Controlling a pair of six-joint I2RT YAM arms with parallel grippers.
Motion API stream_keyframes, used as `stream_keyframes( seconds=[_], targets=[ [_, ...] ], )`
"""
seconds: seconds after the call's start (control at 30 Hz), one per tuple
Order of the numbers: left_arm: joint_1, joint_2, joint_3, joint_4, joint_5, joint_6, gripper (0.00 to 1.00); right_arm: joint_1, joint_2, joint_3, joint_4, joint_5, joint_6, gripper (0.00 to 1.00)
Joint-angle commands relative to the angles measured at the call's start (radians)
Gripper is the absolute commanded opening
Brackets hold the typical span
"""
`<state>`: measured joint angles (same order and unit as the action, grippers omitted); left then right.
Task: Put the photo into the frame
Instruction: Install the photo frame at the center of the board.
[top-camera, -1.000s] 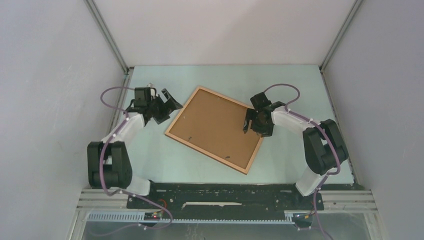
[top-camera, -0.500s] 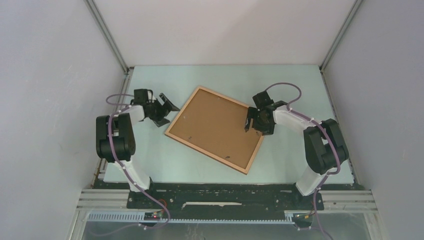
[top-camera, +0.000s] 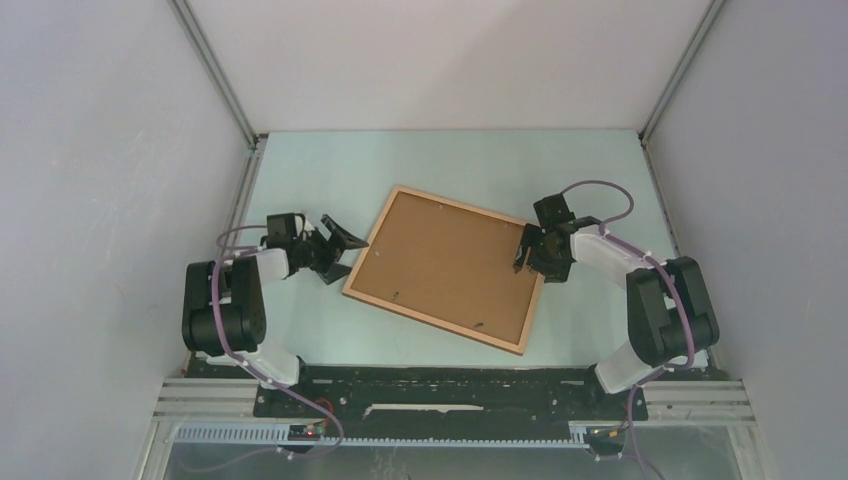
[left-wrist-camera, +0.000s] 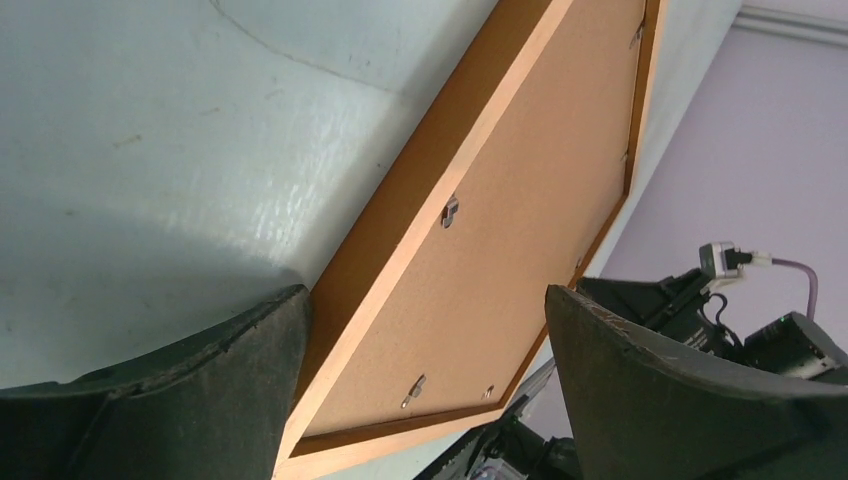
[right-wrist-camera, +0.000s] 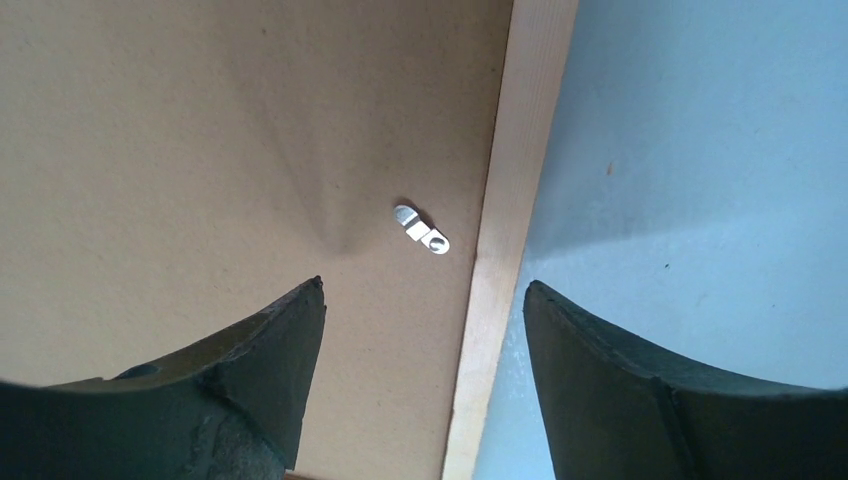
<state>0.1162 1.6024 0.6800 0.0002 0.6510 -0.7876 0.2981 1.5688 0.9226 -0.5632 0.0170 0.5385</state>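
Where the overhead camera looks down, the frame (top-camera: 445, 268) lies back up near the middle of the pale green counter (top-camera: 330, 170), a flat rectangle of matte brown fibreboard bordered by a thin light wooden rail and set askew to the counter's edges. The left hand (top-camera: 348, 250) sits just beside the frame's left corner with its jaws spread. The right hand (top-camera: 522, 255) hangs over the frame's right edge, also spread, holding nothing. Against a second ago, the frame has slid toward the near and right edges and turned slightly. The left arm has drawn back toward its base, and the right hand has travelled with the frame.

From the left wrist, the frame (left-wrist-camera: 520, 200) runs off at a slant, its smooth rail catching light and small metal tabs (left-wrist-camera: 451, 210) dotting the dull panel. The left hand (left-wrist-camera: 425, 295) is open, its dark rough fingers (left-wrist-camera: 230, 370) flanking the near corner. Whether they touch it cannot be told.

From the right wrist, the right hand (right-wrist-camera: 422, 285) is open above the frame (right-wrist-camera: 510, 200): one finger over the fibreboard, the other over the counter (right-wrist-camera: 700, 150), the pale rail and one shiny tab (right-wrist-camera: 421, 229) between them.
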Motion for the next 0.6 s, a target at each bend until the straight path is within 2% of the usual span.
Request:
stream_keyframes(
  seconds=[0.0,0.13,0.33,0.57],
  targets=[
    [-0.003,-0.039,-0.045,-0.005,0.075,-0.003,0.97,-0.014,0.005,0.007,0.071,0.029,-0.034,0.78],
    [0.004,-0.038,-0.043,-0.010,0.093,0.013,0.96,-0.032,0.019,0.012,0.084,0.028,-0.037,0.67],
    [0.011,-0.036,-0.072,0.058,0.100,-0.033,0.96,-0.025,0.057,0.029,0.076,0.062,-0.029,0.63],
    [0.030,-0.012,-0.124,0.163,0.131,-0.108,0.96,-0.011,0.098,0.086,0.038,0.117,-0.020,0.52]
  ],
)
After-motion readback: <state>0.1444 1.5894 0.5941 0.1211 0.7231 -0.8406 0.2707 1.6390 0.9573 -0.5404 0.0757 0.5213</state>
